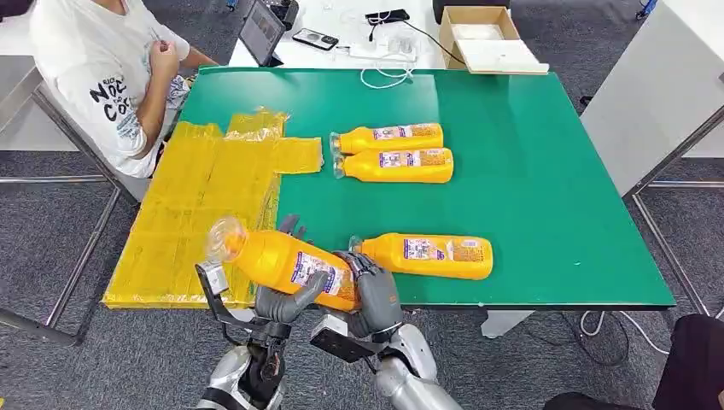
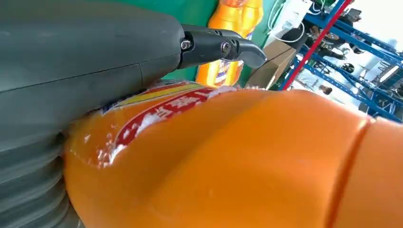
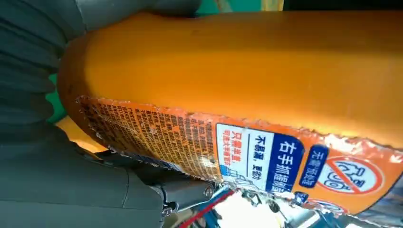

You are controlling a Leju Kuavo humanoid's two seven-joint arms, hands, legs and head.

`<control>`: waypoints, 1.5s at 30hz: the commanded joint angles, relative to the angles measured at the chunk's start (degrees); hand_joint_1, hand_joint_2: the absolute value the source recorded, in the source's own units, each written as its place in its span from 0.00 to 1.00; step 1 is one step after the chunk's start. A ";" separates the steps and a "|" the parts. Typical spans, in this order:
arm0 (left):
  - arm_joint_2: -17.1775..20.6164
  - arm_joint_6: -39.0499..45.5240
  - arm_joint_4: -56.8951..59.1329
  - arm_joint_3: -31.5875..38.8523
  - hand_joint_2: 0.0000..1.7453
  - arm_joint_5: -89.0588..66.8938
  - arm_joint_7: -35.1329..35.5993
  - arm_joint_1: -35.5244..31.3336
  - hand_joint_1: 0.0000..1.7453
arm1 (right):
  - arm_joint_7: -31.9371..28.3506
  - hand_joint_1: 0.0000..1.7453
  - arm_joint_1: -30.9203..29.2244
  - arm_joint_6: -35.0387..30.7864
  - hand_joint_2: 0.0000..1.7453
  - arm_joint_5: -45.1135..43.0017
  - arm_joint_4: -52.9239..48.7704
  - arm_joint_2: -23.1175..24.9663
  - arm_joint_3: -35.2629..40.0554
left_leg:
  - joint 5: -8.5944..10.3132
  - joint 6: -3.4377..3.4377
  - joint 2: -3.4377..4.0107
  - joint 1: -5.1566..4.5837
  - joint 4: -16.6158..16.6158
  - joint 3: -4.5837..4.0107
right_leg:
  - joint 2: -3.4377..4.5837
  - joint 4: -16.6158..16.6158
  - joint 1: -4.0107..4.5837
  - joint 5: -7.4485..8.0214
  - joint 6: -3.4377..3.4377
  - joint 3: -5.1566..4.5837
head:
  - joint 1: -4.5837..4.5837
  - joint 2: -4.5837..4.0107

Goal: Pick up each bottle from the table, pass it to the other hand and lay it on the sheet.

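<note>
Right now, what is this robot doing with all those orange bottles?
It is passing an orange bottle from one hand to the other. The right hand grips it and the open left hand rests against it just above the near edge of the green table. Three more bottles lie on the table. The yellow sheet to the left has no bottle on it. A seated person watches.

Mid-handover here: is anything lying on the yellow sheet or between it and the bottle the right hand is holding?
Nothing visible. The held bottle, gripped by the right hand, hangs at the table's near edge beside the yellow sheet, which looks bare. The other three bottles lie on the green table, away from the sheet.
</note>
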 commanded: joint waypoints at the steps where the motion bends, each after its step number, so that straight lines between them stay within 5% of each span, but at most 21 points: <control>1: 0.01 -0.73 3.55 -1.48 1.00 0.86 0.04 -4.69 0.00 | -1.01 1.00 -0.03 6.14 1.00 -0.99 7.32 -0.32 6.82 | -0.14 0.07 -0.13 0.00 -0.03 0.42 | -0.22 -0.05 0.05 -0.18 -0.14 0.49 | -0.02 0.00; 13: -0.64 -0.70 0.77 -0.43 1.00 2.58 -0.57 -3.99 0.04 | -0.65 1.00 -0.48 7.71 1.00 -2.20 8.78 0.03 6.45 | -0.13 0.07 -0.12 0.01 -0.01 0.35 | -0.27 -0.03 0.05 -0.19 -0.12 0.42 | -0.02 0.00; 14: -0.68 -0.49 0.62 -0.62 1.00 2.32 -0.78 -3.87 0.39 | -0.64 1.00 -0.51 7.71 1.00 -2.44 8.77 0.14 6.22 | -0.10 0.06 -0.10 0.02 -0.01 0.27 | -0.25 -0.03 0.05 -0.16 -0.11 0.33 | -0.02 0.00; 15: -0.70 -0.48 0.65 -0.69 1.00 2.26 -0.78 -3.85 0.93 | -0.63 1.00 -0.53 7.70 1.00 -2.44 8.77 0.14 6.21 | -0.04 0.04 -0.07 0.02 -0.01 0.13 | -0.20 -0.03 0.04 -0.09 -0.07 0.17 | -0.02 0.00; 16: -0.77 -0.50 1.11 -1.13 1.00 2.05 -0.72 -3.75 1.00 | -0.55 1.00 -0.61 7.58 1.00 -2.54 8.70 0.26 6.07 | -0.11 0.06 -0.13 0.01 -0.01 0.31 | -0.28 -0.02 0.04 -0.18 -0.12 0.37 | -0.02 0.00; 36: -1.21 -1.13 3.12 -2.37 1.00 1.78 -0.94 -3.78 1.00 | 0.64 1.00 -0.96 8.83 1.00 -2.59 9.37 0.81 6.22 | -0.07 0.05 -0.07 0.01 -0.01 0.21 | -0.22 -0.02 0.03 -0.12 -0.08 0.24 | -0.02 0.00; 37: -1.14 -0.92 2.79 -2.17 1.00 1.75 -0.88 -3.95 1.00 | 1.52 0.30 -1.31 9.83 1.00 -2.15 10.01 0.88 6.79 | -0.11 0.07 -0.08 0.01 0.00 0.31 | -0.26 -0.03 0.05 -0.17 -0.11 0.37 | -0.02 0.00; 38: -1.02 -0.64 2.45 -1.93 1.00 1.56 -1.17 -4.08 1.00 | 1.87 0.00 -1.33 9.66 1.00 -1.96 10.06 0.93 6.88 | -0.06 0.06 -0.07 0.00 -0.01 0.21 | -0.24 -0.02 0.03 -0.13 -0.09 0.25 | -0.02 0.00; 40: -1.00 -0.17 2.11 -1.70 1.00 1.24 -1.43 -4.27 1.00 | 2.31 0.00 -1.45 10.39 1.00 -1.77 10.18 0.77 7.21 | -0.09 0.06 -0.08 0.01 0.01 0.26 | -0.25 -0.01 0.05 -0.16 -0.10 0.30 | -0.02 0.00; 41: -0.96 0.61 1.58 -0.92 1.00 1.15 -1.84 -4.36 1.00 | 2.13 0.00 -1.24 10.77 0.00 -2.47 9.50 0.70 6.66 | -0.05 0.05 -0.06 0.01 -0.01 0.19 | -0.22 -0.02 0.03 -0.12 -0.09 0.22 | -0.04 0.00; 45: -0.24 5.68 -1.23 2.47 1.00 -1.70 -4.18 -5.68 1.00 | 1.12 0.00 0.39 15.27 0.00 -6.98 2.73 -1.14 3.53 | -0.09 0.07 -0.11 -0.02 0.03 0.24 | -0.29 0.03 0.02 -0.18 -0.11 0.29 | -0.02 0.00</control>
